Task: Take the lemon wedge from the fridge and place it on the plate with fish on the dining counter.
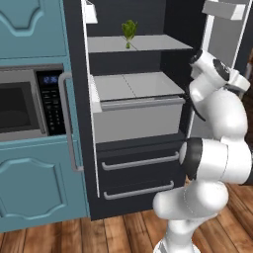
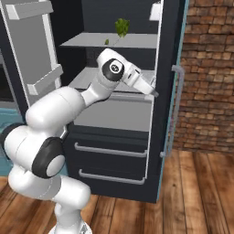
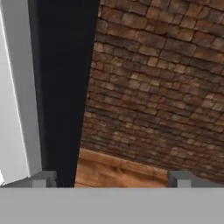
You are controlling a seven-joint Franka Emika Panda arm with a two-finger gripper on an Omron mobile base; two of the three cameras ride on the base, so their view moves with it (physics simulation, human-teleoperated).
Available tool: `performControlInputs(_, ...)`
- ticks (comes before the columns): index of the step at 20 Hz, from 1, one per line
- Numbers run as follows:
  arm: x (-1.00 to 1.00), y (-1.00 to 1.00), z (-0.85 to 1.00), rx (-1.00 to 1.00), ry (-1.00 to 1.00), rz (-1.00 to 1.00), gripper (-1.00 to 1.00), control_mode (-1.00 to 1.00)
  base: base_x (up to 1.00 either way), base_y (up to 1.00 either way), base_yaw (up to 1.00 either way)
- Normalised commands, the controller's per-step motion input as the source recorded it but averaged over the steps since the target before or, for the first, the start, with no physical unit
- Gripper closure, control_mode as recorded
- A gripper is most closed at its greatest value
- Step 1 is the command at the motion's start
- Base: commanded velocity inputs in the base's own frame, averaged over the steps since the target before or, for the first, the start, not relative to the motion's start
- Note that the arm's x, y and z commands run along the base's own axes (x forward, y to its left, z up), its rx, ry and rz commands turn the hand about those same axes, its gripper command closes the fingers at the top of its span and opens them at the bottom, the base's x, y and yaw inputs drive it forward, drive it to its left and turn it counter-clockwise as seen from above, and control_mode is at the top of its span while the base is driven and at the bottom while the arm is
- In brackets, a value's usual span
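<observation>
Two doors of the tall matte black fridge (image 1: 128, 163) stand open, showing pale grey shelves, a pale grey bin (image 1: 136, 116) and two lower drawers with grey bar handles (image 1: 140, 161). On the upper shelf (image 2: 112, 41) sits a small leafy green item (image 1: 129, 31); whether a lemon wedge lies inside cannot be told. The white arm reaches up beside the bin, its wrist turned toward the right door. The gripper (image 3: 111, 178) faces the dark door edge (image 3: 65, 87), a red-brown brick wall (image 3: 162, 87) and a wooden floor (image 3: 118, 173), its two fingertips spread wide, released, holding nothing. Teal cabinets with a built-in microwave (image 1: 29, 101) stand left of the fridge.
</observation>
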Motion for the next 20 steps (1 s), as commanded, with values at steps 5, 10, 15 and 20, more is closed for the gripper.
performControlInputs(5,-0.97,0.46,0.07,0.0,0.0,0.09,-1.0,-1.0,0.0,0.0,0.0)
performControlInputs(10,-0.94,1.0,0.07,0.0,0.0,0.25,-1.0,-1.0,0.0,0.0,0.0)
performControlInputs(15,-0.99,0.83,0.0,0.13,-0.11,0.29,-1.0,-1.0,0.0,0.0,0.0)
performControlInputs(20,-0.41,0.95,0.0,0.2,-0.14,0.33,-1.0,-1.0,0.0,0.0,0.0)
